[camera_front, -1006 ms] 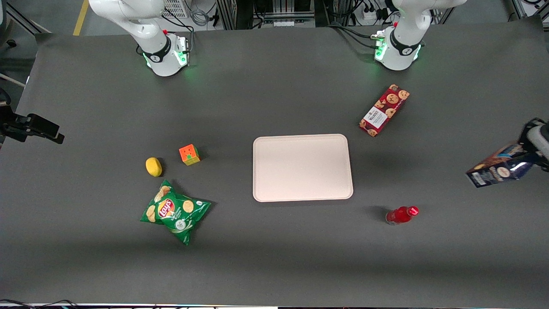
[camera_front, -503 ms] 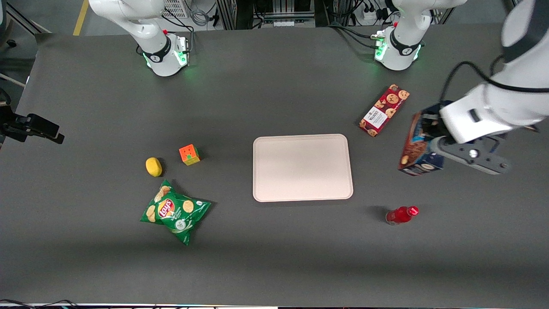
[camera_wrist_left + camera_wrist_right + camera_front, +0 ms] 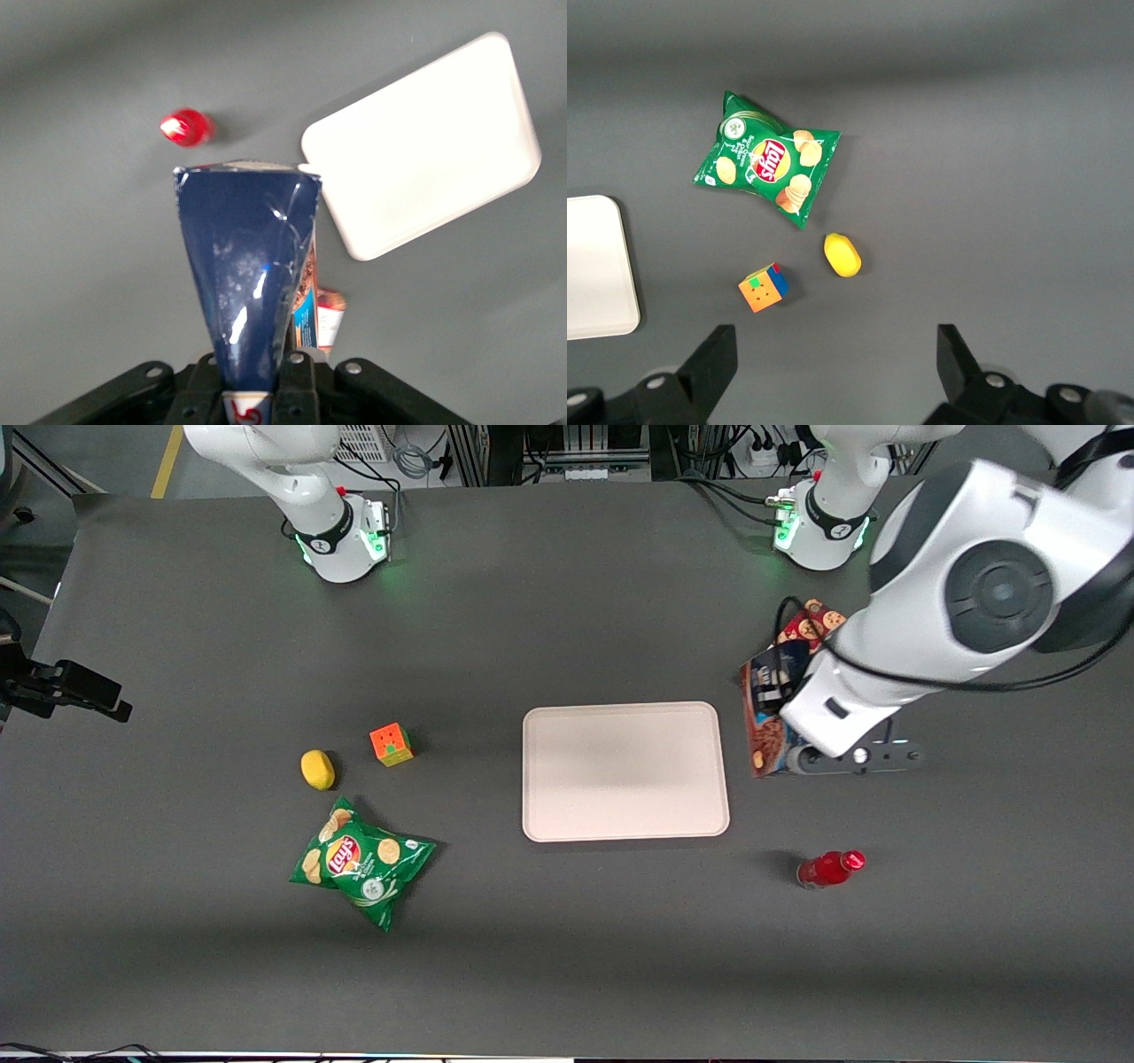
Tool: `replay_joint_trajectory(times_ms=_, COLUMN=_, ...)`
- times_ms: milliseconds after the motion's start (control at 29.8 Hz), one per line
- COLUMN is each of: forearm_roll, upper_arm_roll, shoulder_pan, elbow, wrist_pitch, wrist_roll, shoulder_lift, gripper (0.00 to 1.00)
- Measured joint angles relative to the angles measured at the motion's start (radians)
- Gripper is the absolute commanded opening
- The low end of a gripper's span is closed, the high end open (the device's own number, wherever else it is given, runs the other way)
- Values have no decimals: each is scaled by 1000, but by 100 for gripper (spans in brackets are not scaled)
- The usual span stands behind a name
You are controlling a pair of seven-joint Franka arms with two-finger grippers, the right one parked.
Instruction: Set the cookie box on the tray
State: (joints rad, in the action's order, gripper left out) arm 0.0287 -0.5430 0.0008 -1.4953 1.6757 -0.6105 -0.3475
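Note:
My left gripper (image 3: 257,376) is shut on one end of the dark navy-blue cookie box (image 3: 248,257) and holds it in the air. In the front view the box (image 3: 764,722) hangs just beside the tray's short edge on the working arm's side, with the white wrist covering its held end. The pale cream-pink tray (image 3: 625,771) lies flat with nothing on it; it also shows in the left wrist view (image 3: 425,146) and in the right wrist view (image 3: 598,266).
A red box printed with cookies (image 3: 815,622) lies partly under the arm, farther from the front camera. A red bottle (image 3: 828,868) lies nearer the camera than the gripper. A chips bag (image 3: 361,861), a yellow lemon (image 3: 317,769) and a colour cube (image 3: 392,744) lie toward the parked arm's end.
My left arm has swung in from the working arm's end of the table toward the tray, carrying the cookie box. Nothing else has moved.

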Motion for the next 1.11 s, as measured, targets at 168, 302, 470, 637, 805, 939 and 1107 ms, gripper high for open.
replay_joint_trajectory(times_ms=168, forearm_roll=8, upper_arm_roll=-4, shoulder_pan=0, elbow=-86, wrist_pitch=78, wrist_roll=0, shoulder_lift=6, gripper=0)
replay_joint_trajectory(times_ms=302, forearm_roll=27, upper_arm_roll=-5, shoulder_pan=0, elbow=-164, wrist_pitch=171, wrist_roll=0, shoulder_lift=10, gripper=0)
replay_joint_trajectory(times_ms=470, forearm_roll=41, upper_arm_roll=-7, shoulder_pan=0, elbow=-274, wrist_pitch=308, wrist_roll=0, shoulder_lift=11, gripper=0)
replay_joint_trajectory(times_ms=637, forearm_roll=73, upper_arm_roll=-7, shoulder_pan=2, elbow=-363, wrist_pitch=422, wrist_roll=0, shoulder_lift=11, gripper=0)
replay_joint_trajectory(times_ms=805, forearm_roll=88, upper_arm_roll=-6, shoulder_pan=3, elbow=-452, wrist_pitch=542, wrist_roll=0, shoulder_lift=11, gripper=0)
replay_joint_trajectory(times_ms=939, forearm_roll=90, upper_arm_roll=-6, shoulder_pan=3, elbow=-497, wrist_pitch=584, wrist_roll=-6, shoulder_lift=10, gripper=0)
replay_joint_trajectory(times_ms=1107, forearm_roll=162, upper_arm_roll=-5, shoulder_pan=3, elbow=-517, wrist_pitch=592, wrist_roll=-42, shoulder_lift=9, gripper=0)
